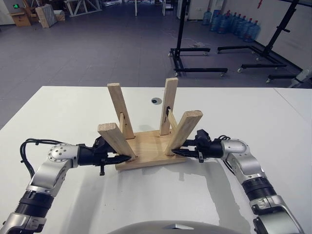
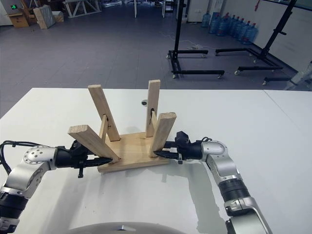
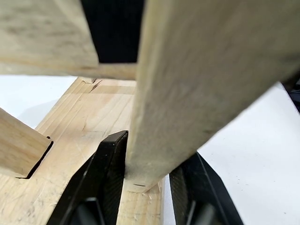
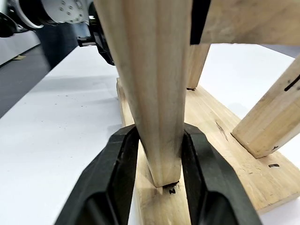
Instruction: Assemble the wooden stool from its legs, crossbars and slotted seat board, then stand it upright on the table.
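The wooden stool lies upside down mid-table, its slotted seat board (image 1: 148,148) flat and four legs pointing up and splayed outward. My left gripper (image 1: 127,158) is shut on the foot of the front left leg (image 1: 114,138), where it enters the board; the left wrist view shows black fingers (image 3: 105,164) pressed on both sides of that leg (image 3: 201,84). My right gripper (image 1: 176,151) is shut on the base of the front right leg (image 1: 184,127), seen close in the right wrist view (image 4: 150,70). The two back legs (image 1: 119,107) (image 1: 169,105) stand in their slots, with crossbars low between the legs.
A small round grommet (image 1: 155,101) sits in the white table (image 1: 58,112) behind the stool. The table's far edge runs just beyond it. Black wheeled stands (image 1: 195,53) and water bottles (image 1: 234,22) are on the floor behind.
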You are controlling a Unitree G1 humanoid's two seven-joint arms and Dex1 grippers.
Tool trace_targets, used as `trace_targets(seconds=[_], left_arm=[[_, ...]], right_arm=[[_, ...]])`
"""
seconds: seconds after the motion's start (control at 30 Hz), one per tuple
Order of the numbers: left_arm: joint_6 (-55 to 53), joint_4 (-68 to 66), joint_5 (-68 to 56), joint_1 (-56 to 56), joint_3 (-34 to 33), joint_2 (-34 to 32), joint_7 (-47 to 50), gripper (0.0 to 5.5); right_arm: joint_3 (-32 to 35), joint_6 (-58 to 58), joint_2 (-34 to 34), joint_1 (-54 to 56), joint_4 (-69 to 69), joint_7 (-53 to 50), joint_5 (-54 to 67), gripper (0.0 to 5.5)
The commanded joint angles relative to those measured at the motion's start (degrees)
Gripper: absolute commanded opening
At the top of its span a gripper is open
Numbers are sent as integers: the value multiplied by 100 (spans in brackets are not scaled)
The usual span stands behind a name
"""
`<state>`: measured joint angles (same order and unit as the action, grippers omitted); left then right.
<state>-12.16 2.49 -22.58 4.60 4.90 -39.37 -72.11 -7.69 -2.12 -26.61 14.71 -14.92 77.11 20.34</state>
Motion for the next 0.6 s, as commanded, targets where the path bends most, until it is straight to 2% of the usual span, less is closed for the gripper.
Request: trace_targets(seconds=[0.03,0.2,0.37,0.5,0.6], left_arm=[[-601,33,-577,157,39,67,-346,120],[-2192,557,-1678,183,-136,-166,-590,120],[-4368,1167,-3320,41,-456,-240,-87,117],[-5398,1247,-4128,54,-668,-191,414,109],[-5954,1264,-4591,134,-718,-186,670,101]], right_arm=[[-193,-606,7,-24,421,216,288,124],[-72,-2411,-239,-254,1445,-33,1220,120],[33,-5841,-948,-263,2771,-578,3124,115],[311,-7490,-1188,-175,3102,-1040,4246,103],[591,-8380,-1271,-122,2807,-1250,4773,102]])
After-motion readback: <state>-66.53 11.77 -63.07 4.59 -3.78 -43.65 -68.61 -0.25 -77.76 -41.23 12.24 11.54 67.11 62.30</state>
